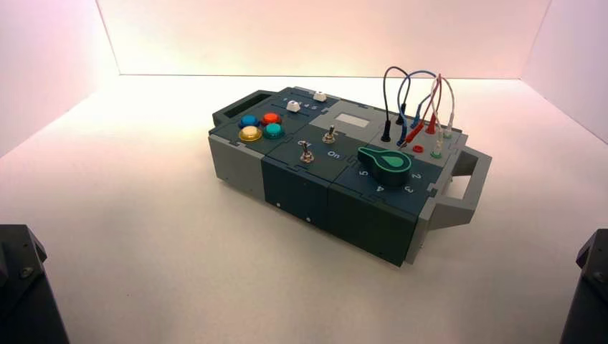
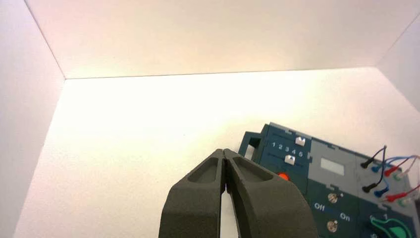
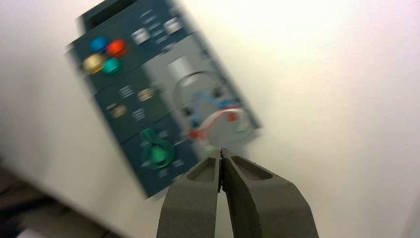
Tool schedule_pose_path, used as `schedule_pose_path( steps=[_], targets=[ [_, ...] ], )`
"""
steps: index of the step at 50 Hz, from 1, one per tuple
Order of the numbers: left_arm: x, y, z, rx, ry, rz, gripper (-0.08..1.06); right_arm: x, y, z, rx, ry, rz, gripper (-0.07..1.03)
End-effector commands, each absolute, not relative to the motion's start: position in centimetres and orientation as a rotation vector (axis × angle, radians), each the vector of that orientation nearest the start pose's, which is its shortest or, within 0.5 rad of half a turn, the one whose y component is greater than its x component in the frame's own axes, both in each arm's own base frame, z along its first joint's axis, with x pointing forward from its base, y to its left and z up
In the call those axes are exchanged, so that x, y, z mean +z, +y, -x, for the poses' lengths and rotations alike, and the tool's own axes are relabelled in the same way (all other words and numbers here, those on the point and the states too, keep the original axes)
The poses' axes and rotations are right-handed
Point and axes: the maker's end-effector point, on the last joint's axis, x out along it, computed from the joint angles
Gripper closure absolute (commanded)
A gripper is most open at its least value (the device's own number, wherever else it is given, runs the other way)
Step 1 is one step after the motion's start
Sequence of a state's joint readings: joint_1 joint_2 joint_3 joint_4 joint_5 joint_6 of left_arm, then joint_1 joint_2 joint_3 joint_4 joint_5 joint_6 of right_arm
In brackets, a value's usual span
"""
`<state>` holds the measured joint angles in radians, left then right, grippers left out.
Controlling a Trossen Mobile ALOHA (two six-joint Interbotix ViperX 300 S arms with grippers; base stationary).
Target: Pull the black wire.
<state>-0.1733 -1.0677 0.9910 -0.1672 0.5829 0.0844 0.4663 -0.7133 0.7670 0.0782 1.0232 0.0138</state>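
Black wire (image 1: 388, 86) arches beside blue wire (image 1: 414, 77), both plugged in.

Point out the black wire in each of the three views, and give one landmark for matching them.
High view: the black wire arches over the box's far right corner, the leftmost loop there.
Left wrist view: black wire at the right edge, beyond the shut left pincer.
Right wrist view: black wire, a blurred dark arc mid-picture, above the shut right pincer.
Shared landmark: the green knob.
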Motion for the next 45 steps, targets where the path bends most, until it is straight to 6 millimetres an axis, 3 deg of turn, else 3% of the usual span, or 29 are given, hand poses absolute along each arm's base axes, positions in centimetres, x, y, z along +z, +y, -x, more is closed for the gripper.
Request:
schedule_pose_path(
  steps=[1, 6, 18, 35, 45],
  targets=[
    [27.0, -5.5, -21.7, -0.252, 0.483, 0.015, 1.01, 22.3, 14.3, -20.1, 0.535, 1.115, 0.163, 0.99],
    [26.5, -5.4, -21.8, -0.248, 0.481, 0.013, 1.01, 20.4, 15.7, -20.0, 0.567, 1.192, 0.200, 0.99],
    [24.7, -5.4, -21.8, -0.244, 0.492, 0.007, 1.01, 16.7, 17.2, -21.2, 0.562, 1.330, 0.256, 0.97],
    [23.6, -5.2, -21.9, -0.236, 0.479, 0.003, 1.01, 15.0, 19.2, -22.6, 0.578, 1.381, 0.283, 0.78],
    [23.6, -5.2, -22.0, -0.235, 0.473, 0.006, 1.01, 13.6, 19.2, -22.9, 0.567, 1.421, 0.299, 0.58]
  ],
)
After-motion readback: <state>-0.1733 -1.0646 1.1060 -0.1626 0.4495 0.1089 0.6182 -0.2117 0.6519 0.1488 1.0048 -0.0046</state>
